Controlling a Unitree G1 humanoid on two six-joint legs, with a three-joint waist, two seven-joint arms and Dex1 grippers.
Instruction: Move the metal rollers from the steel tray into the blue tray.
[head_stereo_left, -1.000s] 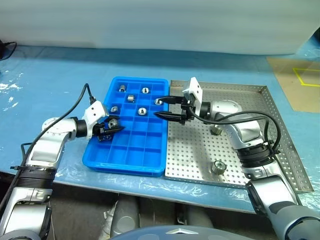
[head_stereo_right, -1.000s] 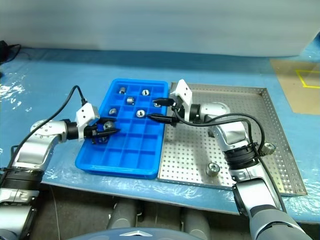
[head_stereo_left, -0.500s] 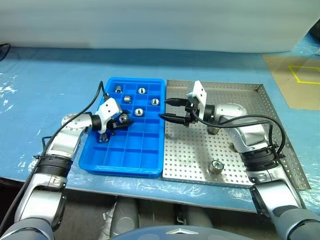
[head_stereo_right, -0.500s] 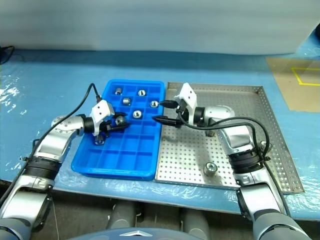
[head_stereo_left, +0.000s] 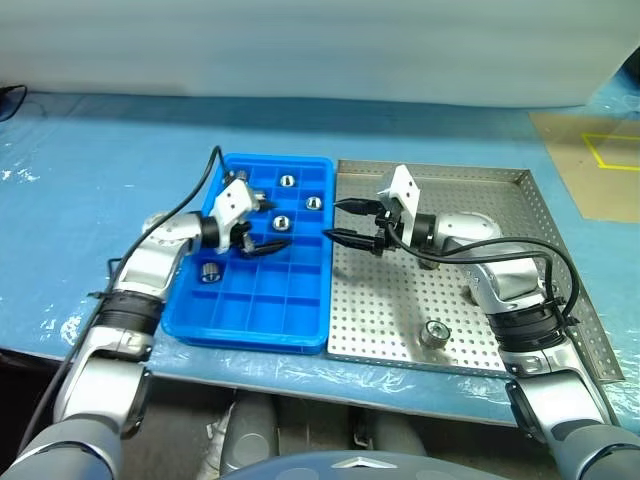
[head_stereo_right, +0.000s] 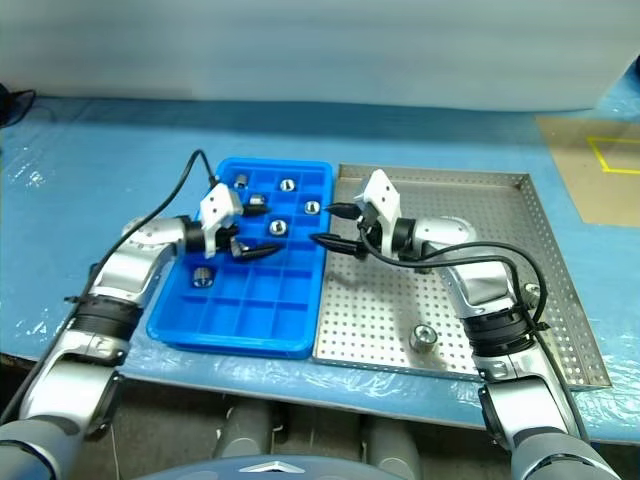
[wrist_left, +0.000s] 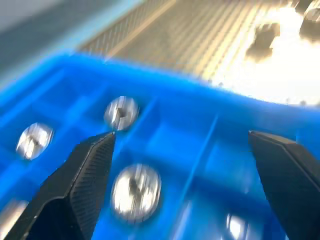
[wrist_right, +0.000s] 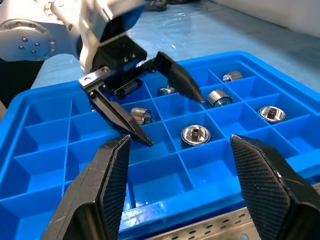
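The left gripper has spread its jaws wide over the blue tray, releasing a roller into a compartment; the right gripper, jaws apart and empty, hovers nearby, and three metal rollers remain in the steel tray.

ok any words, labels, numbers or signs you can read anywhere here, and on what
None: no readable text on the blue tray, the steel tray, the metal rollers or either gripper.
The yellow outline on the tan sheet is a plain line marking, no letters or numbers.
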